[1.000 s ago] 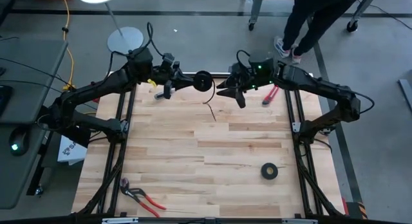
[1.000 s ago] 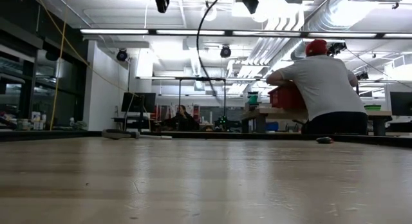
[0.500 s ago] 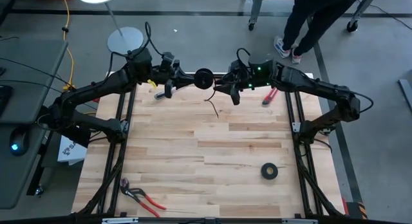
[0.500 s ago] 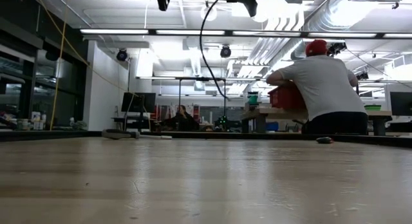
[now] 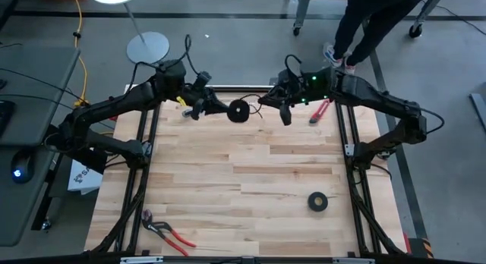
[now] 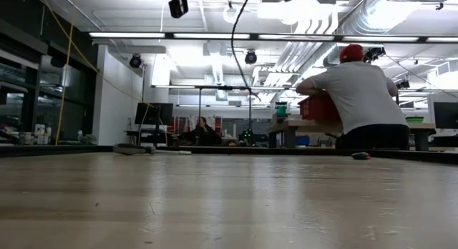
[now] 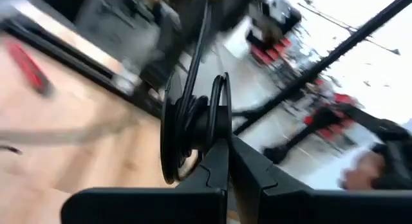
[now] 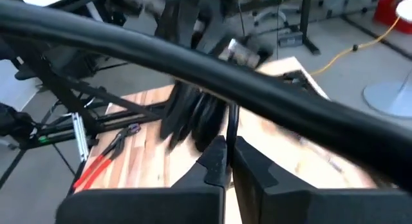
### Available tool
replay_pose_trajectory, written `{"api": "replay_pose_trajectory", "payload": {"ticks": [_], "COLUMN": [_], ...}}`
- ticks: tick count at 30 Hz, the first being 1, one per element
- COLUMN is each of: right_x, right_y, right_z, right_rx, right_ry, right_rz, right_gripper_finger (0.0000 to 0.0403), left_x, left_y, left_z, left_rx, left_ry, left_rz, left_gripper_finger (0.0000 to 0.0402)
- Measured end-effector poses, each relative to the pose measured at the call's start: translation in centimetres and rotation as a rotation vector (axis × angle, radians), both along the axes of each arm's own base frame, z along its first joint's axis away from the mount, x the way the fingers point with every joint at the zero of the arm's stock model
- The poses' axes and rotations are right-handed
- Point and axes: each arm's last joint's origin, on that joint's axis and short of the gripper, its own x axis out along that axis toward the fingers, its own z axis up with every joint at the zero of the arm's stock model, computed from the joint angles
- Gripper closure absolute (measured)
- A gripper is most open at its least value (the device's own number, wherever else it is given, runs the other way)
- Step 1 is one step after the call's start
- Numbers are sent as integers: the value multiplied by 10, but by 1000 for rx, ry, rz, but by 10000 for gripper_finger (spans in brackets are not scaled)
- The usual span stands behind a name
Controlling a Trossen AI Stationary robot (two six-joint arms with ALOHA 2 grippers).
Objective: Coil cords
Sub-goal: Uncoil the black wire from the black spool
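The cord is a thin black cable wound into a small coil (image 5: 238, 111) that hangs above the table's far middle. My left gripper (image 5: 225, 109) is shut on the coil from the left. My right gripper (image 5: 263, 103) stands just right of the coil, shut on a strand that leads off it. In the left wrist view the loops (image 7: 187, 121) stand on edge just beyond the fingers. In the low view a strand of the cord (image 6: 234, 41) curves down from the picture's top, well clear of the table. My left gripper pinches the coil's bundled loops (image 7: 207, 124) between its two fingers at one side of the ring. The fingers come nearly level from the table's left. The coil stands on edge beyond the fingertips, lifted clear of the table. My right gripper pinches one thin strand of the cord (image 8: 232, 124) between its fingertips, a short way from the coil (image 8: 193, 118). The fingers come from the table's right, slanting a little down. The strand runs across them, clear of the table.
A black tape roll (image 5: 317, 202) lies at the near right, red-handled pliers (image 5: 167, 231) at the near left, another red tool (image 5: 319, 111) at the far right edge. A person (image 6: 358, 99) stands beyond the far edge. The wooden table's middle (image 5: 243, 173) is bare.
My right gripper has risen a little and shut on the cord's strand. The tail that hung down toward the table has been drawn up. My left gripper has rolled, and the coil now sits slightly nearer.
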Motion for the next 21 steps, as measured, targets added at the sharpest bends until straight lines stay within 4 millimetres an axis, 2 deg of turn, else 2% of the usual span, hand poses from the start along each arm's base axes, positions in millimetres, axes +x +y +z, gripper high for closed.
{"api": "replay_pose_trajectory", "payload": {"ticks": [3, 6, 10, 15, 21], "right_x": [2, 10, 25, 33, 12], "right_y": [-5, -15, -19, -9, 7], "right_z": [4, -2, -15, -31, -32], "right_rx": [-48, -45, -5, 75, 90], "right_ry": [-21, -20, 4, 101, 239], "right_rz": [-41, -65, -26, 95, 131], "right_gripper_finger": [400, 401, 402, 402, 402], "left_x": [11, 21, 26, 10, -17], "left_y": [-7, -12, -7, 13, 36], "left_z": [1, 12, 27, 39, 32], "left_rx": [-64, -84, -60, 44, 148], "left_ry": [-36, -165, -356, -460, -299], "left_rz": [-80, -130, -91, 60, 197], "left_gripper_finger": [401, 401, 401, 401, 401]}}
